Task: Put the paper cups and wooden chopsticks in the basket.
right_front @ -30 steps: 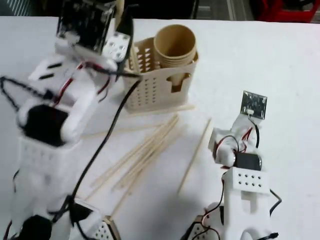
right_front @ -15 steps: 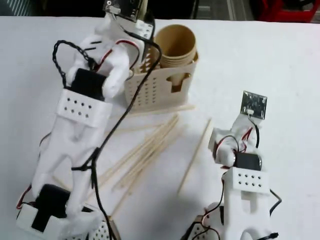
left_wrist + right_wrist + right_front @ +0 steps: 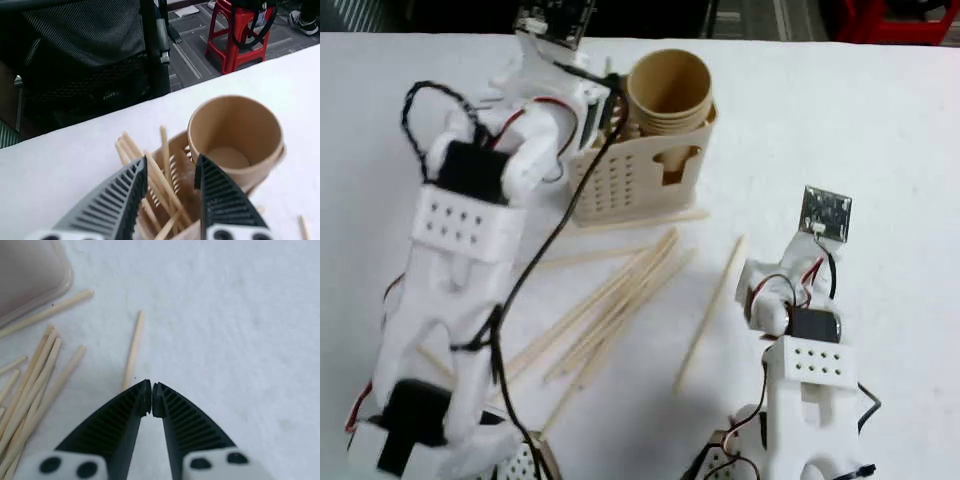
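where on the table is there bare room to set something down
Bare: the table on its far right, past the basket and beyond the right arm; also the strip left of the left arm. Crowded: the middle, where loose chopsticks fan out before the basket, between the arms.

The left arm (image 3: pixel 460 230) and right arm (image 3: pixel 805 365) are built from white printed shells, each marked with rows of small round holes. Black motor blocks (image 3: pixel 472 172) are set between the segments. Thin red, white and black wires (image 3: pixel 812 270) are run along the joints, and a thick black cable (image 3: pixel 542 250) is draped over the left arm. The left fingers (image 3: pixel 120 200) and right fingers (image 3: pixel 122 422) are black, ridged inside, and fixed to pale bases with dark screw holes.
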`<action>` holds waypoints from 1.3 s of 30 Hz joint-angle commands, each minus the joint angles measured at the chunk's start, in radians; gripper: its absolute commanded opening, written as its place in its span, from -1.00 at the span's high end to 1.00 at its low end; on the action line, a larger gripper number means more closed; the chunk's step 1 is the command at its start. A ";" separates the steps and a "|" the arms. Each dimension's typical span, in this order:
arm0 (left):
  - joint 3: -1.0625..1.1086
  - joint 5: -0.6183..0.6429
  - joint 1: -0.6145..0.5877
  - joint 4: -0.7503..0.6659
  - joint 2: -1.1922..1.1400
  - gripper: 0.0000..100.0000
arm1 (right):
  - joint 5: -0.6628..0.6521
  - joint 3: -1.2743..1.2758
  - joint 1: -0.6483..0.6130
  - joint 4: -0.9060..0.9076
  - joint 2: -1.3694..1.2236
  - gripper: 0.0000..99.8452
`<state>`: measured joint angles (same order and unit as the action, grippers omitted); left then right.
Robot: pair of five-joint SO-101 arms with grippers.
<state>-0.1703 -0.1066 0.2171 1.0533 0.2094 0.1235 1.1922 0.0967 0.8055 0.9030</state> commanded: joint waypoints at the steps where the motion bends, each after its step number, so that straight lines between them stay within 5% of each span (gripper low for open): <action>1: -0.046 -0.130 0.019 0.160 0.166 0.67 | 0.002 -0.008 0.007 -0.019 0.030 0.96; 9: -0.029 -0.241 0.082 0.466 0.228 0.66 | 0.002 -0.008 0.007 -0.019 0.031 0.96; 16: 0.209 -0.258 0.131 0.514 0.229 0.60 | 0.002 -0.009 0.008 -0.019 0.031 0.96; 30: 0.825 -0.256 0.242 0.034 0.225 0.56 | 0.002 -0.009 0.099 -0.061 0.028 0.96; 39: 0.832 -0.250 0.294 -0.034 0.074 0.56 | 0.002 -0.009 0.097 -0.061 0.030 0.96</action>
<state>0.7242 -0.3567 0.4856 1.0441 0.3844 0.1235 1.1922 0.1841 0.7595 0.9030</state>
